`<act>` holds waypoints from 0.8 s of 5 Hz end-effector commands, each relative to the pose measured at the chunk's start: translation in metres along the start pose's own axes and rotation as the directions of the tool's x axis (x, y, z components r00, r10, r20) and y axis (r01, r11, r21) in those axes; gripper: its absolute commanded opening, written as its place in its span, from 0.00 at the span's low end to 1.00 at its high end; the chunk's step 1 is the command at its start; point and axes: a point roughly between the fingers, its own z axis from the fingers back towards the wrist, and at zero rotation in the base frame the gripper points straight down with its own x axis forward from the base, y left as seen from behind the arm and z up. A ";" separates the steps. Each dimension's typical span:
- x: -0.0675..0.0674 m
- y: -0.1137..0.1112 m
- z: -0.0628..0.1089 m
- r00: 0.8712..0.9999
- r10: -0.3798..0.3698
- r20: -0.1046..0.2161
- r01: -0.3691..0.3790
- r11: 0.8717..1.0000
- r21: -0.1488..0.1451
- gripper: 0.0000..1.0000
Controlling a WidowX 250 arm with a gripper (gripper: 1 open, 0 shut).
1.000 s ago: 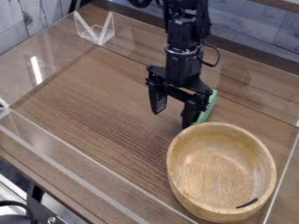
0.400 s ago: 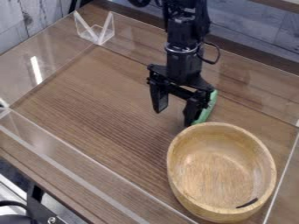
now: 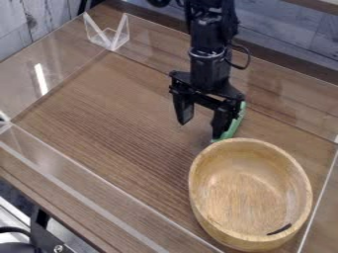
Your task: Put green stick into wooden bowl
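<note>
Gripper [image 3: 205, 112] is hanging with fingers spread, holding nothing. The green stick [image 3: 231, 121] is lying by its right finger, partly hidden; the wooden bowl [image 3: 251, 191] is sitting just below. Risk: the finger is closing beside the stick and knocking it away.

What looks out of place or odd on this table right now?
Nothing stands out. The green stick lies on the wooden table just behind the wooden bowl, partly hidden by the open gripper above it. The bowl sits upright and looks empty; nothing looks spilled.
</note>
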 end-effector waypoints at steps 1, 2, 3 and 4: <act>0.002 0.004 -0.003 1.000 0.028 0.007 -0.028 1.000 0.002 1.00; 0.005 0.005 -0.002 0.999 0.038 0.019 -0.038 0.999 -0.002 1.00; 0.009 0.005 0.000 0.998 0.050 0.037 -0.050 0.999 -0.006 1.00; 0.012 0.005 -0.001 0.997 0.060 0.050 -0.060 0.998 -0.009 1.00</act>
